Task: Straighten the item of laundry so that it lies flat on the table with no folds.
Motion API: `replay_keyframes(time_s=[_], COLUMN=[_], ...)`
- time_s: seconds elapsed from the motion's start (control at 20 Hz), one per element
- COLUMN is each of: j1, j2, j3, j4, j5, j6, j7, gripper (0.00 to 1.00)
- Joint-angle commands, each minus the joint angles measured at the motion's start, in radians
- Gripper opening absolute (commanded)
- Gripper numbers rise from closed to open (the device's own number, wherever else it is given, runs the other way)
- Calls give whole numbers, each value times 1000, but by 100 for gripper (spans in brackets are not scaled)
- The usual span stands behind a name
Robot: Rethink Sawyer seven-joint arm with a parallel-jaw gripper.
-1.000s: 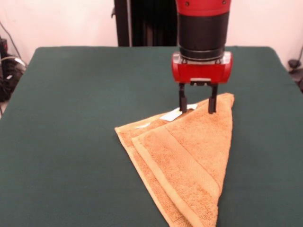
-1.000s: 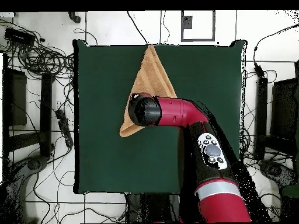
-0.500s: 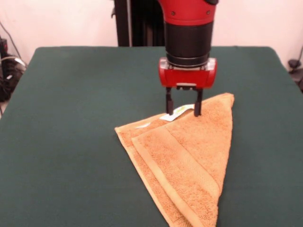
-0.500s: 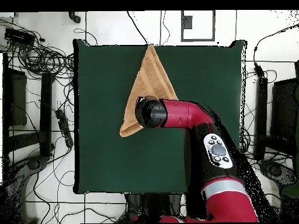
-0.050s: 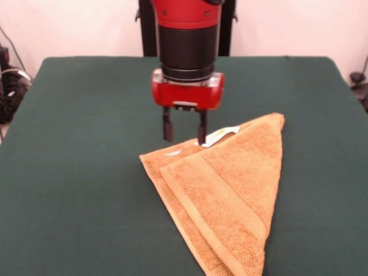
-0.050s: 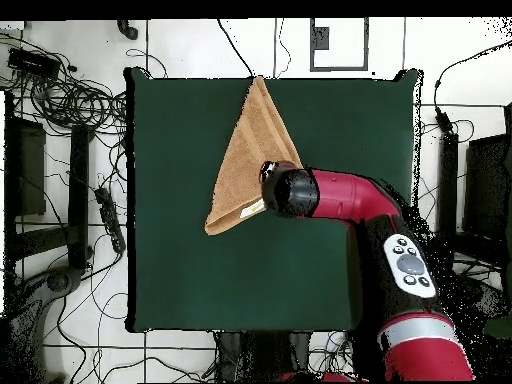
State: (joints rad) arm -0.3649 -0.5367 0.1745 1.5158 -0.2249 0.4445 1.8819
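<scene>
The item of laundry [image 5: 230, 190] is a tan-orange towel folded over into a triangle, with layered edges along its left side. It lies on the right half of the green table [image 5: 80, 172], and its small white tag [image 5: 221, 134] sticks out at the far edge. My gripper [image 5: 184, 140] hangs open over that far edge, just left of the tag, with nothing between its fingers. One fingertip [image 5: 202, 141] is at the towel's edge and the other is over bare felt. Looking down from overhead, the towel [image 6: 255, 145] is a narrow triangle, and the arm's wrist [image 6: 290, 192] hides the gripper.
A black stand [image 5: 148, 27] rises behind the table's far edge. Cables [image 6: 70, 100] and dark equipment [image 6: 25, 170] lie on the floor around the table [image 6: 200, 270]. The towel's near tip reaches the front view's bottom edge.
The gripper has moved left in the front view, along the towel's far edge from near the right corner to just past the tag. It stayed open. The towel has not moved.
</scene>
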Motion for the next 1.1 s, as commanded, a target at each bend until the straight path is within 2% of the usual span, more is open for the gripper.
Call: replay_keyframes(time_s=[0.05,0.4,1.1], j1=[-14,-25,-10], j2=[50,155,182], j3=[111,133,133], j4=[-37,-13,26], j5=[-52,-10,-5], j6=[38,48,-26], j7=[-89,-36,29], gripper=[100,100,100])
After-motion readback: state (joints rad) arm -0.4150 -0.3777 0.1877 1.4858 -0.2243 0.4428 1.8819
